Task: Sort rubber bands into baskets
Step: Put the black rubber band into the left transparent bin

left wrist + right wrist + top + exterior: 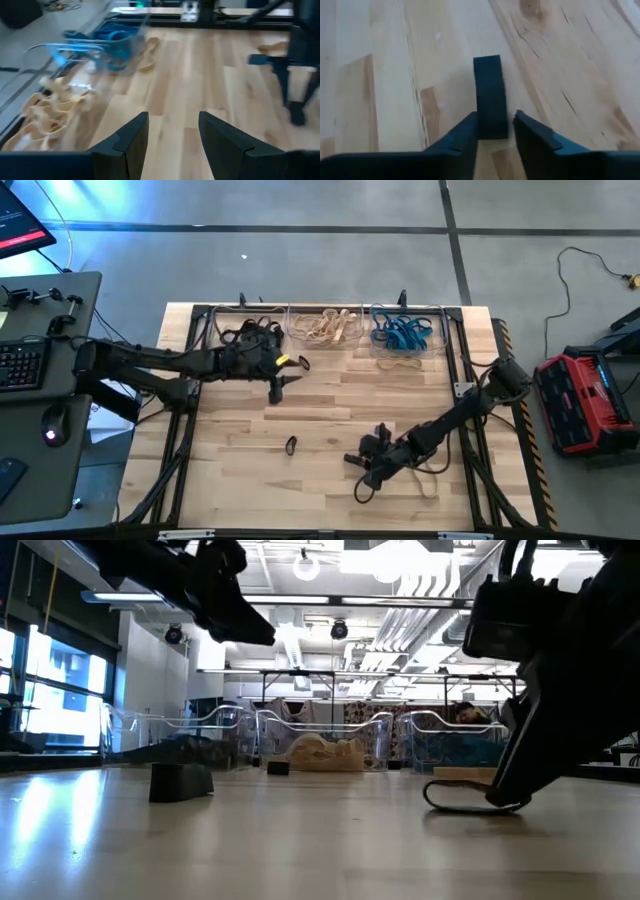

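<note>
- Your right gripper [366, 488] is low at the near middle-right of the table [330, 410]. In the right wrist view its 2 fingers [457, 137] stand on either side of a wide black rubber band [491, 102] resting on the wood. The gap is narrow and the band's near end sits in it. You cannot tell from the pictures whether the pads already press it.
- In the low view that arm comes down at the right, beside a black loop [470, 802] resting on the table.
- Your left gripper [277, 385] hangs over the far-left part of the table, just in front of the left basket [247, 330]. Its fingers [131, 140] are spread with bare wood showing between them, and nothing is held.
- 3 clear baskets stand in a row along the far edge. The left basket holds black bands [252, 333], the middle basket [327, 327] holds tan bands [330, 328], and the right basket [405, 330] holds blue bands [402, 334].
- 1 small black band [291, 446] lies alone on the table, between the 2 grippers and nearer your side.
- A thin tan band [432, 480] lies loose by the right arm, near the front edge.
- In the left wrist view, another tan band [148, 52] lies on the wood just beside the blue basket.
</note>
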Action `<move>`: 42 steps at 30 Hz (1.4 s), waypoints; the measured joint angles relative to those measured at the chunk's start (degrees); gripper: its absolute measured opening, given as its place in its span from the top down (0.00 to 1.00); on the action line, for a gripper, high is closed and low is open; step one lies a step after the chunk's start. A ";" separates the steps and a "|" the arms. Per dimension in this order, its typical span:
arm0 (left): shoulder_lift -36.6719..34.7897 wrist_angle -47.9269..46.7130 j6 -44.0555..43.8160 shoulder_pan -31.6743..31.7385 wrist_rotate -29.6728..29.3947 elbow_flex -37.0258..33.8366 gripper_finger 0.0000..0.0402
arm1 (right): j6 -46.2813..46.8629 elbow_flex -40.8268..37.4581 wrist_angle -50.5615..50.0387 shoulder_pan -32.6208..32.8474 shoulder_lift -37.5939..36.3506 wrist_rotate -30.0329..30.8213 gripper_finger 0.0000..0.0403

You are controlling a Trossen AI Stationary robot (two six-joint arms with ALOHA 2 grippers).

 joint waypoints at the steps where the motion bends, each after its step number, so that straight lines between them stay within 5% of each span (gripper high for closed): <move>1: 0.00 -0.04 0.00 -0.93 -0.01 0.00 0.59 | -0.57 0.00 -0.15 -0.12 -0.19 -0.06 0.75; 7: 0.00 -0.07 1.49 -6.75 -0.01 0.00 0.59 | -7.49 0.72 -0.21 -1.70 -1.97 0.49 0.98; 21: 8.72 0.45 10.88 -19.50 -3.65 0.00 0.59 | -24.26 9.15 -8.43 -10.66 -2.45 -4.37 0.99; 26: 12.93 1.88 9.85 -21.06 -5.10 0.00 0.59 | -23.05 9.83 -14.56 -9.28 -2.45 -10.65 0.90; 35: 14.46 3.02 7.89 -20.95 -5.19 0.00 0.59 | -21.46 7.03 -9.66 -4.61 -1.56 -6.52 0.57; 42: 14.45 2.97 7.37 -20.95 -5.34 0.00 0.59 | -22.48 5.99 -3.56 -4.41 3.87 -6.34 0.57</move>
